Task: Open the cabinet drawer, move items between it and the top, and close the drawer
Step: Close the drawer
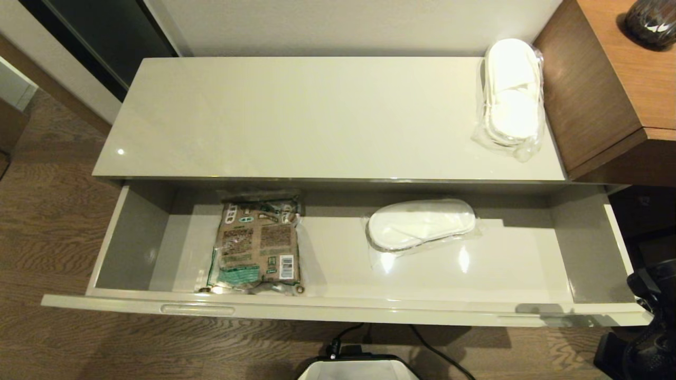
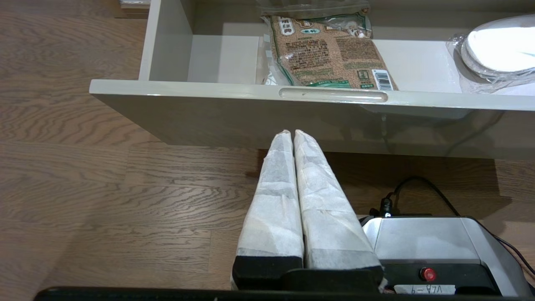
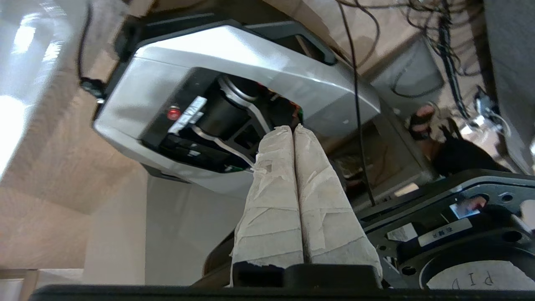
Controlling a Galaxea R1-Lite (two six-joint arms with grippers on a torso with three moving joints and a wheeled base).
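The cabinet drawer [image 1: 338, 311] stands pulled out wide under the top [image 1: 296, 116]. The brown-and-green pouch [image 1: 257, 248] lies flat in its left half, against the front wall. One wrapped pair of white slippers [image 1: 420, 224] lies in the middle-right of the drawer. A second wrapped pair [image 1: 511, 95] rests on the top's right end. No tissue pack is in view. My left gripper [image 2: 292, 133] is shut and empty, low in front of the drawer face, just below its left handle slot [image 2: 333, 94]. My right gripper [image 3: 292, 127] is shut and empty, down beside my base.
A brown wooden desk [image 1: 623, 68] with a dark vase [image 1: 652, 21] adjoins the cabinet's right end. My grey base [image 2: 434, 238] and its black cable sit on the wood floor under the drawer front. Part of the right arm [image 1: 652, 322] shows beside the drawer's right corner.
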